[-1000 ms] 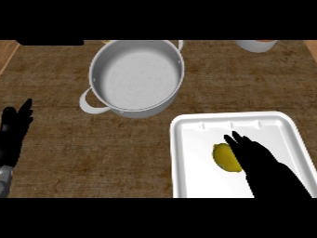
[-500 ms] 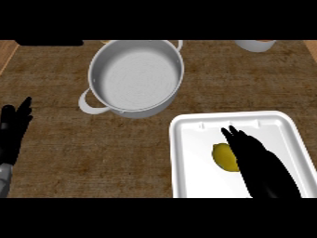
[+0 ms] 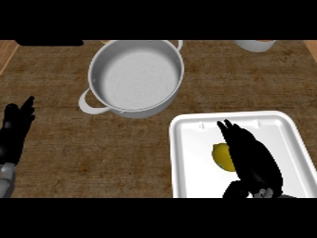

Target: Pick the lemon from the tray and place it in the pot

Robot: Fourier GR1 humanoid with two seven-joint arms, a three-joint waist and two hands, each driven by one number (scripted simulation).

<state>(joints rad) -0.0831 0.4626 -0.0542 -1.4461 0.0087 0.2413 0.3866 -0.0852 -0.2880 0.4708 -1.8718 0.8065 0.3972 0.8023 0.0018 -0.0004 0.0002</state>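
— Two hands are in your view; which one is over the tray?

— Your right hand (image 3: 251,158). It lies over the white tray (image 3: 188,158) with its fingers stretched straight toward the tray's far rim, released and holding nothing. Its wrist end is cut off at the lower edge, so you see only a bit of the grey forearm behind it.

— Where is the lemon?

— The lemon (image 3: 221,156) is in the tray, just at the left side of that hand. You see only its left part as a yellow crescent; the hand covers the rest, so you cannot tell whether the fingers touch it or pass above it.

— And the other hand?

— Your left hand (image 3: 13,135) shows near the left edge above the brown counter (image 3: 64,153), fingers straight and pointing away from you, nothing in it. A bit of grey forearm shows below it at the lower left corner.

— The pot?

— The pot (image 3: 135,74) stands beyond the tray, toward the upper left of it, well apart from the lemon. One handle sticks out at its lower left; its far rim is cut off at the top. A pale dish (image 3: 255,45) at the top right is mostly cut off, too little to name surely.
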